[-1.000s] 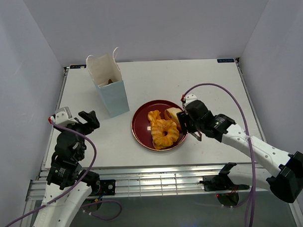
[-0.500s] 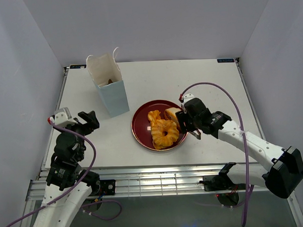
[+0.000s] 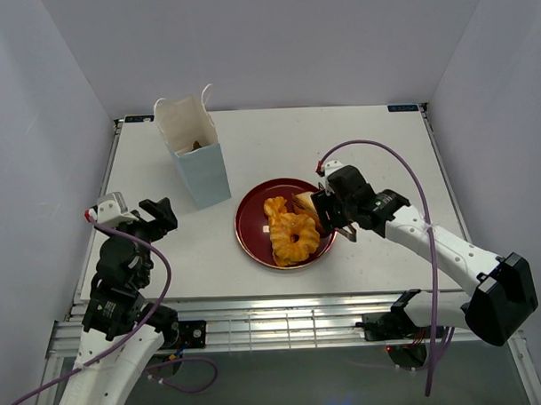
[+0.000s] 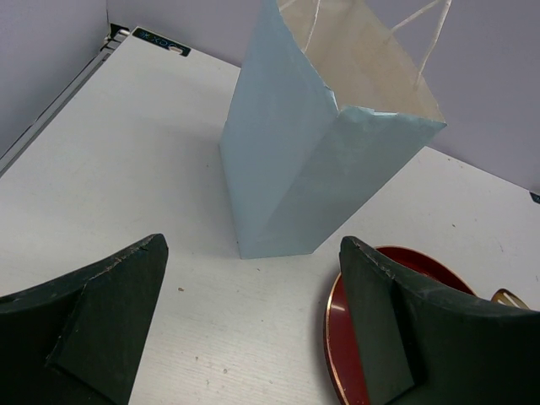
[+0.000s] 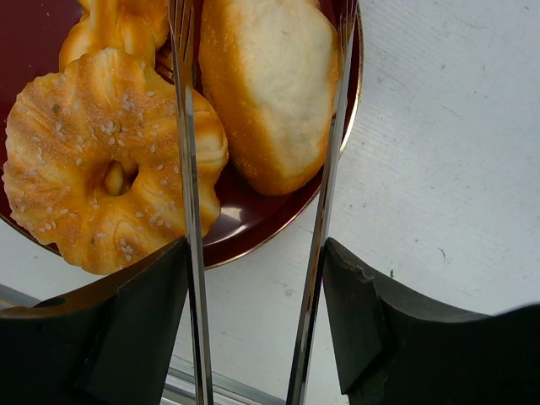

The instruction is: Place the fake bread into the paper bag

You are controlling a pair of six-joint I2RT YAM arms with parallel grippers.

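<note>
3 pieces of bread (image 3: 294,228) lie together on the plate (image 3: 247,223): a pale bun (image 5: 270,89), a sesame ring (image 5: 101,160) touching the bun's left side, and a golden piece (image 5: 118,25) behind the ring. 1 dark brown piece (image 3: 196,145) sits down inside the bag (image 3: 198,169). The bag stands upright and open-mouthed, left of the plate and behind it, apart from the rim.

My right gripper (image 5: 256,253) pinches the tongs (image 5: 187,169), with each of my 2 fingers pressing on the outside of 1 silver arm. The arms reach over the plate's rim and straddle the bun, 1 in the seam between bun and ring, the other along the bun's right edge. Whether the tips squeeze the bun I cannot tell.

My left gripper (image 4: 253,245) hangs over the table (image 3: 385,163) near its left edge, fingers spread wide with nothing between them, facing the bag's lower corner. The plate's rim shows just past 1 finger.
</note>
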